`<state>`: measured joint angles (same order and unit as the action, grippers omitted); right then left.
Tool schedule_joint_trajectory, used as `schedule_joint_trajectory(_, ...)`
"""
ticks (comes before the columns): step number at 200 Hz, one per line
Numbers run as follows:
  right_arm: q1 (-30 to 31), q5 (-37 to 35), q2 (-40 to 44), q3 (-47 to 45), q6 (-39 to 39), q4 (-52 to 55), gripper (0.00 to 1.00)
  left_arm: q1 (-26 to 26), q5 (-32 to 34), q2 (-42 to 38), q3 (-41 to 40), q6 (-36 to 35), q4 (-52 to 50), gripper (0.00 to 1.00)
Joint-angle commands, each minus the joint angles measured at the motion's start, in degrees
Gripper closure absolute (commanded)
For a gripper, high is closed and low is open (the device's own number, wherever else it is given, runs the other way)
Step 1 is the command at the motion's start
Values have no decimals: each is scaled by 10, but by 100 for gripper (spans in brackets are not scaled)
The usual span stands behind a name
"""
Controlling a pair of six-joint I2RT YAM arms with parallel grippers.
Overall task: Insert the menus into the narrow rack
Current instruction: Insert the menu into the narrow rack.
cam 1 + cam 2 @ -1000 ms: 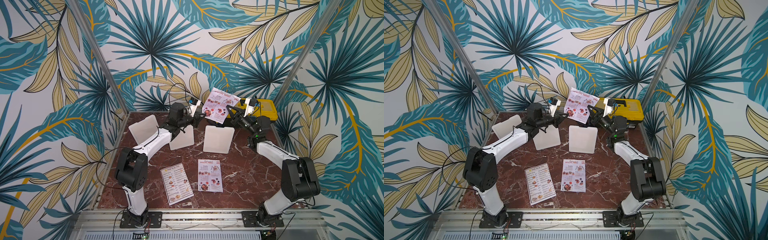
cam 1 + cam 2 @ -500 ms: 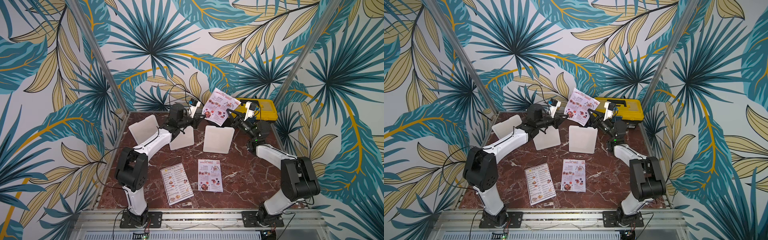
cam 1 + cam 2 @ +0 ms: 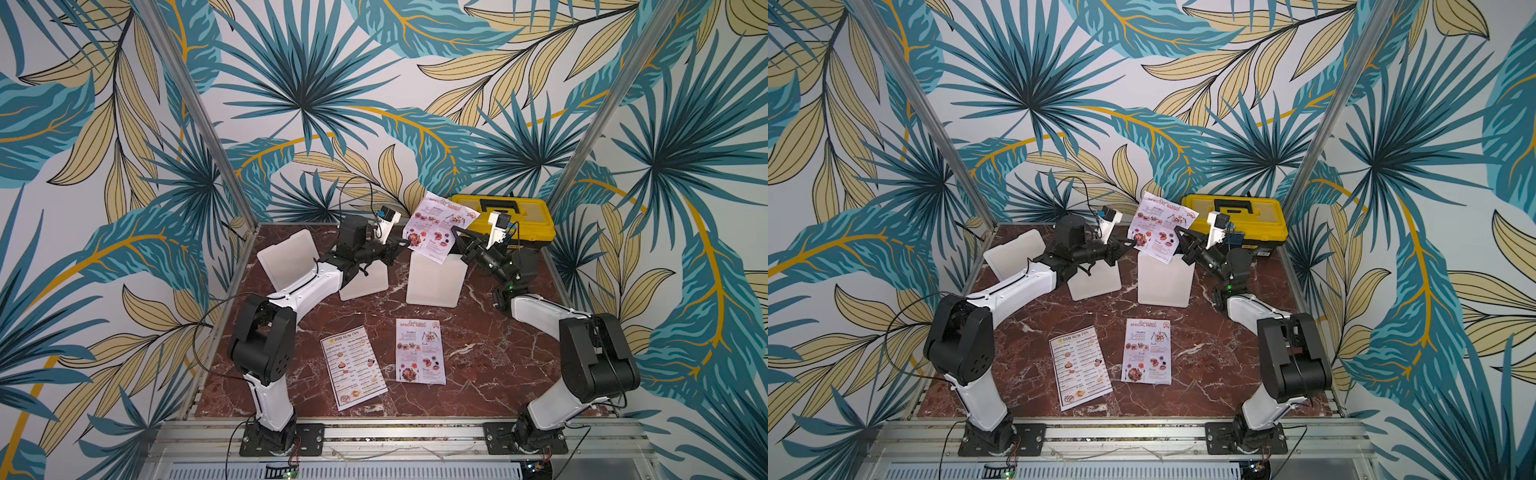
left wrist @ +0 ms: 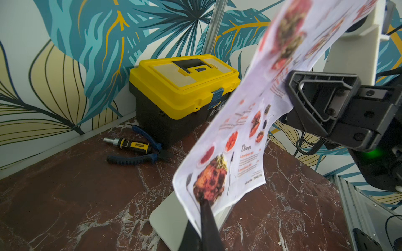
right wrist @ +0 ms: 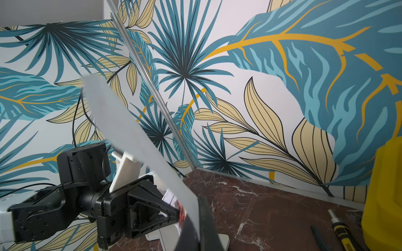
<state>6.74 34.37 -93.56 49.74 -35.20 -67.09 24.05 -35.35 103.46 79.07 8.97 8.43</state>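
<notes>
Held menu (image 3: 434, 224): hung tilted above the white rack (image 3: 432, 282).
Left gripper (image 3: 405, 244): pinched tight on its lower left corner.
Right gripper (image 3: 455, 230): clamped on its right edge.

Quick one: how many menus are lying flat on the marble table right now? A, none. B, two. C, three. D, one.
B: the DIM SUM INN menu and one SPECIAL MENU sheet lie flat on the table, while the third menu is held in the air between the left gripper and the right gripper.
</notes>
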Motion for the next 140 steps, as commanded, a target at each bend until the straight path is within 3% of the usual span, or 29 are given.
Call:
schedule_joint_trajectory(1, -2, -3, 5, 13, -2, -21, 100, -3, 12, -20, -2, -1, 9, 100)
schedule_joint_trajectory(81, -2, -4, -28, 86, 0, 19, 100, -11, 0, 23, 57, 14, 9, 100)
schedule_joint_trajectory(140, -2, -4, -40, 62, -2, -6, 100, -12, -2, 30, 47, 13, 9, 100)
